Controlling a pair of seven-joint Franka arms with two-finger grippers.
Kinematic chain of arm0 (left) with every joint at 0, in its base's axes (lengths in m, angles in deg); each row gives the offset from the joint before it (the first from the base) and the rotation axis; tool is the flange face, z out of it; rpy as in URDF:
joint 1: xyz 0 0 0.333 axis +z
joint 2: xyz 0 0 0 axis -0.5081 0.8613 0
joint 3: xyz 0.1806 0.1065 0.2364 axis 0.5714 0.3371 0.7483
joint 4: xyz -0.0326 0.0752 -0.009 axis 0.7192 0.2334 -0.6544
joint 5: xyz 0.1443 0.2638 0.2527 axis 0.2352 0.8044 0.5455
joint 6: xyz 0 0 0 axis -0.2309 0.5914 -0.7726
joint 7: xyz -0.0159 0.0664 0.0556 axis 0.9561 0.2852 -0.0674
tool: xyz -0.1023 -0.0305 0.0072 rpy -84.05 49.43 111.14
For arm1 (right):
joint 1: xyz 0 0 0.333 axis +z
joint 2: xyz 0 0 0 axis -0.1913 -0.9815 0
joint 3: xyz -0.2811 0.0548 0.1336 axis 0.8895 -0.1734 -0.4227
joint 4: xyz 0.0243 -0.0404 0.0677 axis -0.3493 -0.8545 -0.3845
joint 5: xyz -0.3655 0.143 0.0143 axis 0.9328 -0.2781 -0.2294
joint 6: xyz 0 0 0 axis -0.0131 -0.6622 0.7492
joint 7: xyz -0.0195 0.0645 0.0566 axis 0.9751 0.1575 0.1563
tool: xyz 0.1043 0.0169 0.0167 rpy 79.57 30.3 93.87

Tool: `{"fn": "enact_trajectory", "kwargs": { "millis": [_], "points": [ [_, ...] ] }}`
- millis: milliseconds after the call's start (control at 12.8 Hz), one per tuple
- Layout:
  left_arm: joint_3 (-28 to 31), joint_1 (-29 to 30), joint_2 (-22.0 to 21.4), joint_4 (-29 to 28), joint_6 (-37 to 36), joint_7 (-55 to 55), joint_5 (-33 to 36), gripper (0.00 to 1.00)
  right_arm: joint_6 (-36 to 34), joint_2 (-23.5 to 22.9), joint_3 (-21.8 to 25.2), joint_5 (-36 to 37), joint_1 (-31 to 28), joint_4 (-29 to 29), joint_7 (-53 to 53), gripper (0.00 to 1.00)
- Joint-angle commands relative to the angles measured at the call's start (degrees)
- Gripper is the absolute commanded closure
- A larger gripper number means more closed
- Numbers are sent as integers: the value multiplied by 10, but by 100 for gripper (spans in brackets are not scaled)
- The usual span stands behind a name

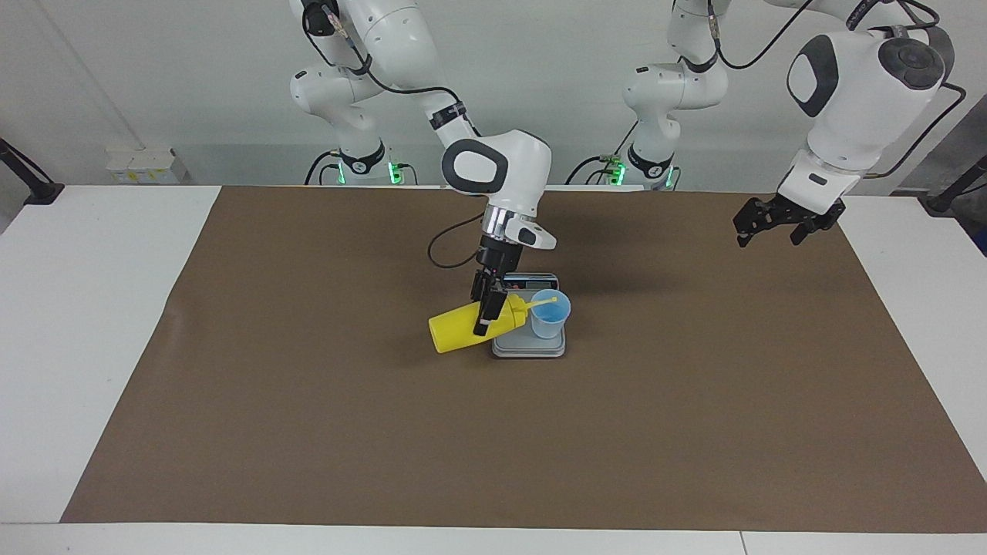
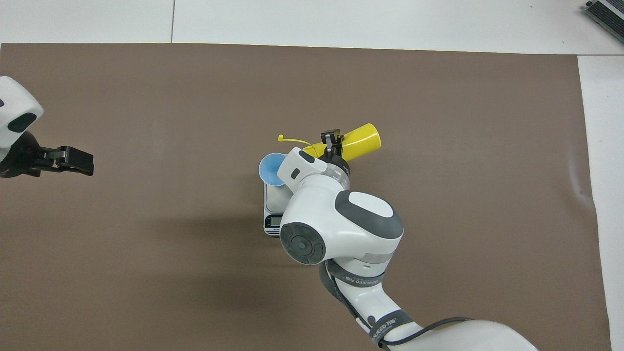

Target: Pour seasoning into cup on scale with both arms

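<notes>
The yellow seasoning bottle (image 1: 453,331) (image 2: 361,140) lies almost level in the air, its base toward the right arm's end of the table. My right gripper (image 1: 484,314) (image 2: 332,142) is shut on its neck end from above. The nozzle and thin cap strap (image 1: 540,303) reach over the rim of the light-blue cup (image 1: 550,316) (image 2: 270,168). That cup stands on the silver-grey scale (image 1: 529,348) (image 2: 272,204), whose display edge faces the robots. My left gripper (image 1: 771,231) (image 2: 73,161) hangs open and idle over the mat at the left arm's end.
A brown mat (image 1: 308,432) covers most of the white table (image 1: 92,308). In the overhead view my right arm's wrist (image 2: 341,224) hides part of the scale and bottle. A dark device (image 2: 606,12) sits off the mat at a table corner.
</notes>
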Motion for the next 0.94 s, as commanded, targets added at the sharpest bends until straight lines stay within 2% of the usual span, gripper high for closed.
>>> {"fn": "enact_trajectory", "kwargs": {
  "millis": [0,156,312,547,781,859],
  "points": [
    [2,-3,-20,-26,18,8,2,0,-12,-3,-3,67,0,13,39,89],
    [2,-2,-21,-30,20,8,2,0,-11,-3,-3,105,-1,12,73,89],
    [1,-2,-21,-30,21,8,2,0,-11,-3,-3,110,-1,12,76,89],
    [2,-3,-21,-27,22,8,2,0,-11,-8,-3,177,7,7,113,94],
    [2,-3,-18,-6,21,7,2,0,-23,-14,-3,203,21,5,122,94],
    [1,-3,-17,7,20,7,2,0,-29,-16,-3,218,25,4,122,98]
  ]
}}
